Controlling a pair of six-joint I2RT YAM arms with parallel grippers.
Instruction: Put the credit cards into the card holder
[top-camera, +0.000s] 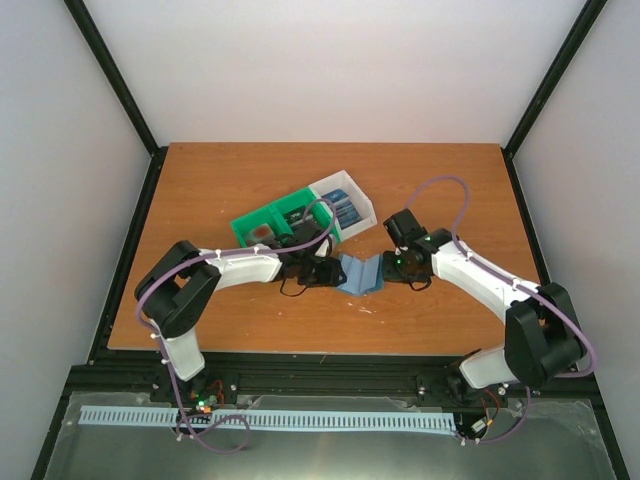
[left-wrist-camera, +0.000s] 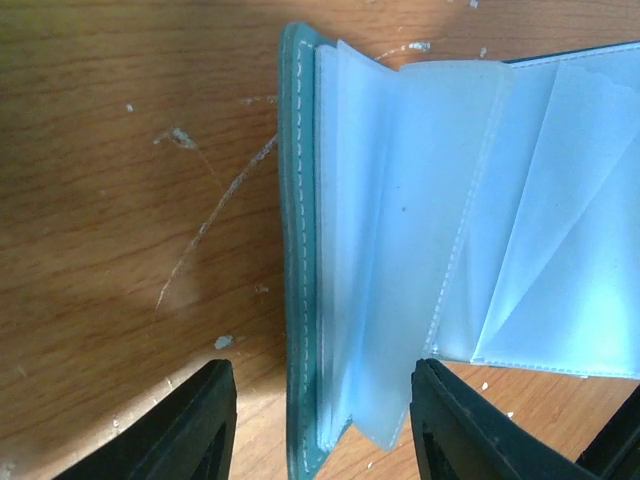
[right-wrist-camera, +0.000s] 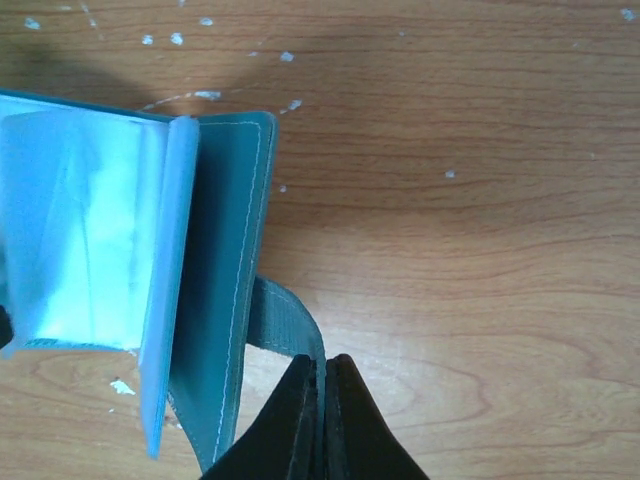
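Teal card holder (top-camera: 360, 272) lies open on the table (top-camera: 200, 200) between your arms. Your right gripper (right-wrist-camera: 322, 362) pinches its strap (right-wrist-camera: 285, 320) tight. Your left gripper (left-wrist-camera: 320, 380) stands apart around the left cover (left-wrist-camera: 300, 250). Close softly; catch the cover, not the clear pockets (left-wrist-camera: 400, 200).

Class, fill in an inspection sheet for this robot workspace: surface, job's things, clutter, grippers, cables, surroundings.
Surface: wooden table, scratched, with white flecks.
Job's things: card holder lying open, no card seen in its sleeves; blue cards in the white bin.
Clutter: green bin beside the white bin.
Grippers: left gripper open astride the holder's cover edge; right gripper shut on its strap.
Cables: purple cables hang in loops.
Surroundings: white walls, black frame.
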